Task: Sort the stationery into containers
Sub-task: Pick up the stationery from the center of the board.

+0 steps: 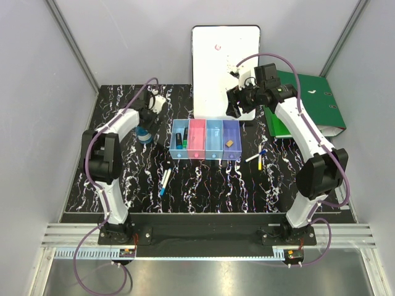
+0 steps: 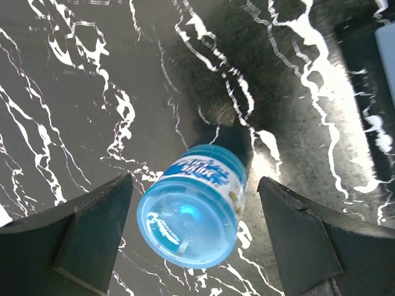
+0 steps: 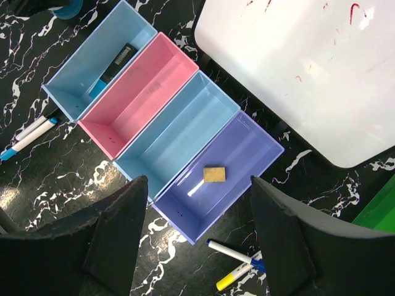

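Containers: we count one bin row (image 1: 205, 158) of four joined bins. From its left end these are the first light blue bin (image 3: 74, 74), the pink bin (image 3: 139, 102), the second light blue bin (image 3: 173, 139) and the purple bin (image 3: 241, 157).

Stationery: we count eight items.
- One green-black marker (image 3: 115, 63) and one blue-black marker lie inside the first light blue bin.
- One tan block (image 3: 214, 174) lies flat on the floor of the purple bin.
- The pink bin and the second light blue bin hold nothing.
- Two white pens lie side by side on the black marbled table (image 1: 203, 188), in front of the row's left end: the blue-ended pen (image 1: 163, 185) and the black-ended pen (image 1: 168, 173).
- Two more pens lie crossed just off the row's right end: the blue-tipped pen (image 3: 234, 253) and the yellow-ended pen (image 3: 233, 278).
- One blue bottle sits on the table left of the row.

Left gripper (image 2: 194, 233): its jaws are spread wide. We see one finger on each side of the bottle, with clear gaps, touching nothing.

Right gripper (image 3: 202, 229): it hangs above the row's right half. Its jaws are wide apart and hold nothing, and the purple bin shows between the fingers.

Behind the row we note one white board (image 1: 225, 55) and, to its right, one green binder (image 1: 316, 102).
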You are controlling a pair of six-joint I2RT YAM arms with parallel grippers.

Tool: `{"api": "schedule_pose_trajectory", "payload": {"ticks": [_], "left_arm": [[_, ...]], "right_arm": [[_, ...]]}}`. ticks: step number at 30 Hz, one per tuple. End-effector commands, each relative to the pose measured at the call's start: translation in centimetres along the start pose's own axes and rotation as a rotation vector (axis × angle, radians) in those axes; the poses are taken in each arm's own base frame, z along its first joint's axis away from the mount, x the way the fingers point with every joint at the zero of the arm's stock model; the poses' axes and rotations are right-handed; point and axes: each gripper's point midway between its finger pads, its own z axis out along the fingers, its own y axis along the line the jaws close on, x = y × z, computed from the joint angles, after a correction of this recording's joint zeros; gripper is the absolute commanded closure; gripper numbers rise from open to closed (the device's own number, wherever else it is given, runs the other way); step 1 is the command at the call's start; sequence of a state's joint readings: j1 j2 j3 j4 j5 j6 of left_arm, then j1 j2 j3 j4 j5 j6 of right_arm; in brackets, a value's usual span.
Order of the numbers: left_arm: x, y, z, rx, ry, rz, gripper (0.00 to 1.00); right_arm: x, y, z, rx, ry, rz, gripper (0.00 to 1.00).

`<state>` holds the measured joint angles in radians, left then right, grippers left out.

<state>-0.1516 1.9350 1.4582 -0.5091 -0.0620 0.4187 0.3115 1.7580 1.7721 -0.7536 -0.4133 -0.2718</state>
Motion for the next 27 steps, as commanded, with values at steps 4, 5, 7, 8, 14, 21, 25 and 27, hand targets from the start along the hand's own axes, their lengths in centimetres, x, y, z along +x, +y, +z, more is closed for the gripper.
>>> {"api": "schedule_pose_trajectory", "payload": {"ticks": [4, 5, 7, 8, 14, 21, 25, 27], "left_arm": [[-0.2, 1.4, -0.1, 0.031, -0.007, -0.047, 0.12], [0.0, 1.4, 0.0, 0.034, 0.002, -0.047, 0.12], [0.1, 1.3, 0.1, 0.037, 0.009, -0.040, 0.14], [0.0, 0.9, 0.2, 0.060, 0.003, -0.041, 0.15], [0.8, 0.0, 0.9, 0.100, 0.030, -0.033, 0.19], [1.6, 0.1, 0.8, 0.097, 0.059, -0.007, 0.21], [1.5, 0.3, 0.7, 0.099, 0.064, 0.006, 0.21], [1.6, 0.4, 0.8, 0.100, 0.074, 0.014, 0.22]], "right_arm": [[-1.9, 1.6, -2.2, -0.026, -0.069, -0.017, 0.25], [-2.0, 1.6, -2.3, -0.023, -0.073, -0.018, 0.25], [-2.0, 1.6, -2.4, -0.025, -0.073, -0.015, 0.25], [-2.0, 1.6, -2.4, -0.024, -0.072, -0.014, 0.25], [-2.1, 1.7, -2.6, -0.024, -0.077, -0.012, 0.25], [-1.7, 1.7, -2.4, -0.024, -0.069, -0.010, 0.25], [-2.0, 1.8, -2.4, -0.027, -0.074, -0.014, 0.25], [-1.9, 1.8, -2.4, -0.026, -0.073, -0.011, 0.25]]}}
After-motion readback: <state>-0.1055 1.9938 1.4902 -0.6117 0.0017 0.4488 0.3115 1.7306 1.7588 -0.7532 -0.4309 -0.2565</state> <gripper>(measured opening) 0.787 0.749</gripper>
